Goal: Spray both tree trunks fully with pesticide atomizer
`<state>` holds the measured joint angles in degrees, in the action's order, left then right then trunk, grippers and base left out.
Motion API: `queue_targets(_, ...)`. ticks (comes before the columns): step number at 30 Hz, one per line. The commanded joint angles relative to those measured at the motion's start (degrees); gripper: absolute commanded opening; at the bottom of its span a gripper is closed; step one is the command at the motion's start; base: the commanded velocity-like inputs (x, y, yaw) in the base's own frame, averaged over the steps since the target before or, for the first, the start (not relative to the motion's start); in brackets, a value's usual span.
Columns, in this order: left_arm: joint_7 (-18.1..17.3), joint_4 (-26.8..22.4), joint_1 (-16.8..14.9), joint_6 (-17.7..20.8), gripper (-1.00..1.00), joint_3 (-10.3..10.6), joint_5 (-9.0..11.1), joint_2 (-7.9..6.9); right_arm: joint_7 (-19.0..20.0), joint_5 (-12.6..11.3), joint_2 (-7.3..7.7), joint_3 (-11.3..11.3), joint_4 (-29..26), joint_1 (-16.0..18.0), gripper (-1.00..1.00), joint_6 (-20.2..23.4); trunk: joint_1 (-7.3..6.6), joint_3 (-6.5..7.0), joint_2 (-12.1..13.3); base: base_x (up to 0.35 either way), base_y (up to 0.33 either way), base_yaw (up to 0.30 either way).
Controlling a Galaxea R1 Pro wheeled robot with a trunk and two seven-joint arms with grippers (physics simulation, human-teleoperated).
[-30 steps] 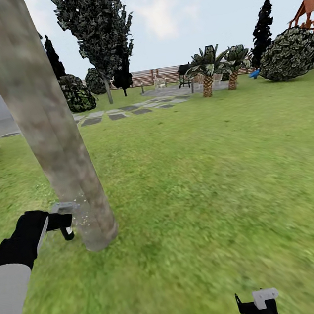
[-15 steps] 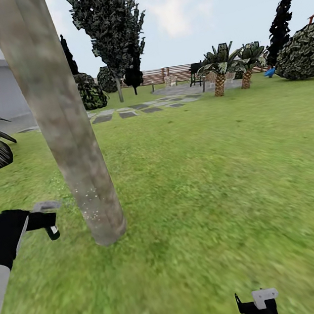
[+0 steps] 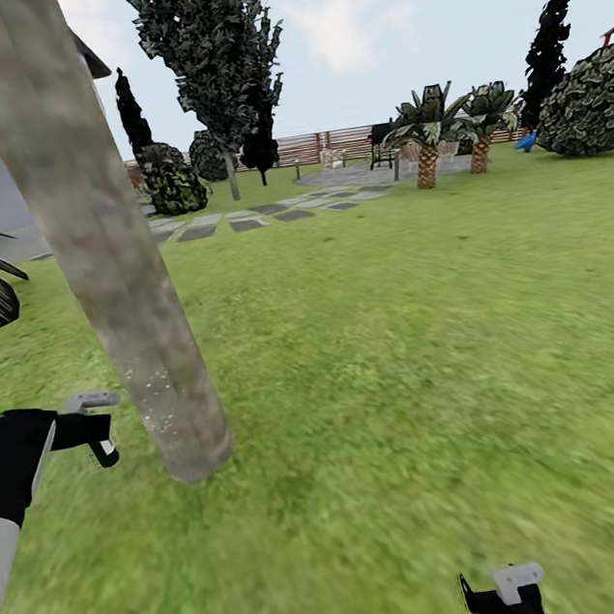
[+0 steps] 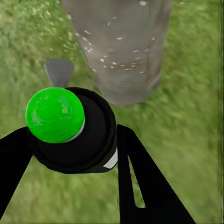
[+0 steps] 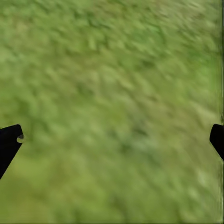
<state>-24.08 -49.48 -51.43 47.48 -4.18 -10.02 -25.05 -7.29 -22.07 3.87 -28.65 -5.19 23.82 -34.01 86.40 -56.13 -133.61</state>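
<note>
My left gripper point(image 4: 70, 154) squeezes the spray bottle point(image 4: 70, 126), nozzle facing the tree trunk point(image 3: 150, 368) just beside it. The trunk sits about as close as a moment ago, white specks low down. My right gripper point(image 5: 112, 140) is spread wide, empty

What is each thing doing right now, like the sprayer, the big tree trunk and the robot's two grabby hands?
pesticide atomizer: held in the left gripper, nozzle toward the trunk.
tree trunk: standing on the grass, white specks on its lower part only.
left gripper: jaws shut on the atomizer, beside the trunk's base.
right gripper: jaws open, holding nothing, over grass.
</note>
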Motion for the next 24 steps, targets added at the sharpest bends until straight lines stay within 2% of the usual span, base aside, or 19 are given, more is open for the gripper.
queue_targets(1, 0.1, 0.0, 0.0, 0.0, -1.0, 0.0, -0.1, 0.25, 0.0, 0.0, 0.0, 0.0, 0.0, 0.0, 1.0, 0.0, 0.0, 0.0, 0.0, 0.061, -0.266, 0.0)
queue_targets(4, 0.2, 0.0, 0.0, 0.0, -1.0, 0.0, -0.2, 0.83, 0.0, 0.0, 0.0, 0.0, 0.0, 0.0, 1.0, 0.0, 0.0, 0.0, 0.0, 0.135, -0.251, 0.0)
queue_targets(12, 0.3, 0.0, 0.1, 0.0, -1.0, 0.0, -0.3, 0.88, 0.0, 0.0, 0.0, 0.0, 0.0, 0.0, 1.0, 0.1, 0.0, 0.0, 0.0, 0.157, -0.245, 0.0)
queue_targets(24, 0.3, 0.1, 0.1, 0.0, -1.0, 0.0, -0.6, 0.79, 0.0, 0.0, 0.0, 0.0, 0.0, 0.0, 1.0, 0.1, 0.0, 0.0, 0.0, 0.01, -0.269, 0.0)
